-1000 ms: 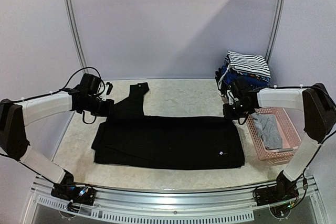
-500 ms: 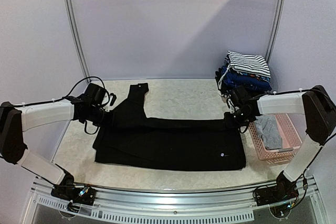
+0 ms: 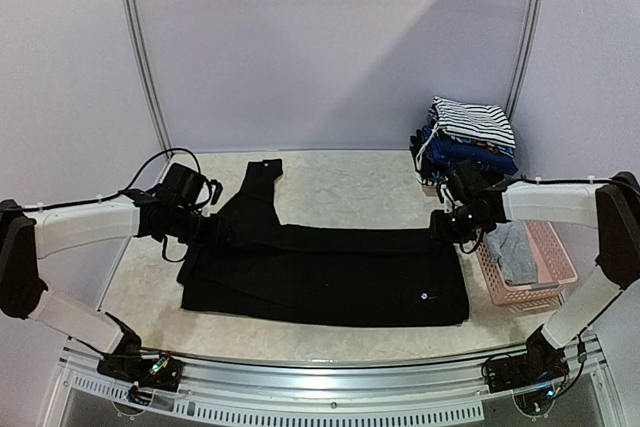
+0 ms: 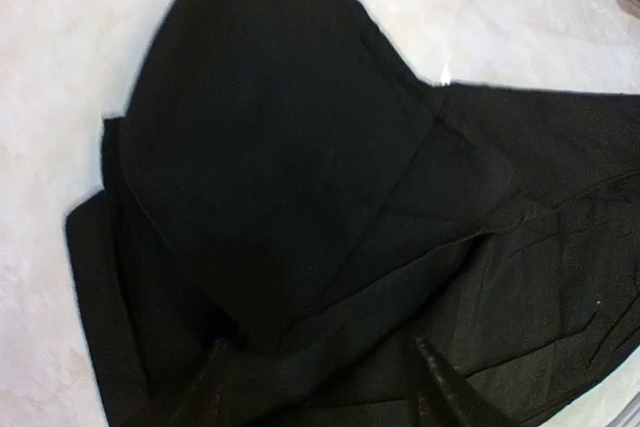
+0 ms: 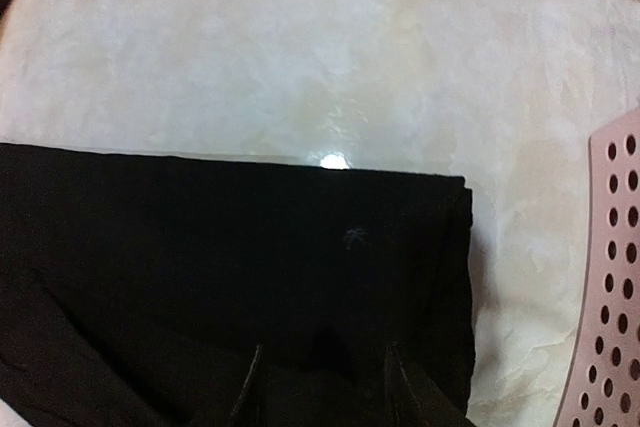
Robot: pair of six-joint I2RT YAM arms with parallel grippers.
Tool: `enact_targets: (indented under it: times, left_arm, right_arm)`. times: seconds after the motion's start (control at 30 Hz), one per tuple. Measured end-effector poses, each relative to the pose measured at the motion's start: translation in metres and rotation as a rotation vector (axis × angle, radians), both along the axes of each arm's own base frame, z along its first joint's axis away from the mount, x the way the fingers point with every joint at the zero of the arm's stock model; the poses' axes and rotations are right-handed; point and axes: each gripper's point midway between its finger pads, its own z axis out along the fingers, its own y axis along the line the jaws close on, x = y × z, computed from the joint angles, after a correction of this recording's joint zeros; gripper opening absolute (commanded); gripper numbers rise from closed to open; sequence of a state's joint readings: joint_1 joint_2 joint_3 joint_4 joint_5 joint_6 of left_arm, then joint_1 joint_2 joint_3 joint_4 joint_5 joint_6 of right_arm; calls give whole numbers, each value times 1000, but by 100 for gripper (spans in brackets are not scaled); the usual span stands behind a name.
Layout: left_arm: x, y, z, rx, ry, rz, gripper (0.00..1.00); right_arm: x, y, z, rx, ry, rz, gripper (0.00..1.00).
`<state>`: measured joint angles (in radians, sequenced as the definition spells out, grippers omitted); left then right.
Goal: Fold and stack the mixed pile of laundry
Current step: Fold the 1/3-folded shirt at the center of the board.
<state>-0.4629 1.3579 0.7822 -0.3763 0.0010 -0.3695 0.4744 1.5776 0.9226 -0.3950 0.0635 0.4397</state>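
The black garment (image 3: pixel 330 272) lies flat, long axis left-right, a strip pointing rearward, both arms' jaws parted.

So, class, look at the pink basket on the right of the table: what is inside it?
A crumpled grey garment lies inside the pink basket. Anything beneath that garment is covered, so it cannot be seen.

The black garment (image 3: pixel 330 272) is seen as matt cloth, the table (image 3: pixel 340 187) as smooth and glossy, the basket (image 3: pixel 525 297) as pink plastic.
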Motion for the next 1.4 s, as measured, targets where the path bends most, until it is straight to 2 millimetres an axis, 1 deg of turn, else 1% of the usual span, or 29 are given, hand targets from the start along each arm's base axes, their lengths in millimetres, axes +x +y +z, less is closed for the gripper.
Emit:
enact_targets:
  times: [0.07,0.2,0.27,0.37,0.47,0.6,0.7,0.73,0.77,0.93,1.1,1.4]
  left_arm:
    - [5,2,11,4,-50,10,72]
    - [24,7,35,18,-153,62,72]
    - [37,8,45,24,-195,86,71]
    - [58,6,54,24,-230,112,71]
    - [84,4,57,17,-251,136,72]
    - [117,5,53,5,-252,163,76]
    - [143,10,41,-5,-241,184,77]
    - [146,14,40,-5,-240,193,77]
    - [154,17,34,-8,-226,201,77]
    - [189,17,13,-36,-187,198,76]
    - [204,9,-5,-62,-149,171,74]
    - [212,-5,-26,-75,-92,107,69]
  right_arm:
    - [1,8,18,46,-40,20,42]
    - [7,29,51,144,-117,70,42]
    - [10,37,59,175,-141,87,41]
    - [15,44,60,197,-153,100,38]
    - [23,49,49,194,-139,101,37]
    - [22,48,20,162,-77,95,36]
    - [13,42,3,140,-39,85,35]
    - [10,40,-1,135,-27,82,35]
    - [6,37,-6,131,-13,77,34]
    - [-12,27,-29,108,47,55,33]
    - [-26,17,-45,88,89,28,32]
    - [-26,16,-43,94,81,10,32]
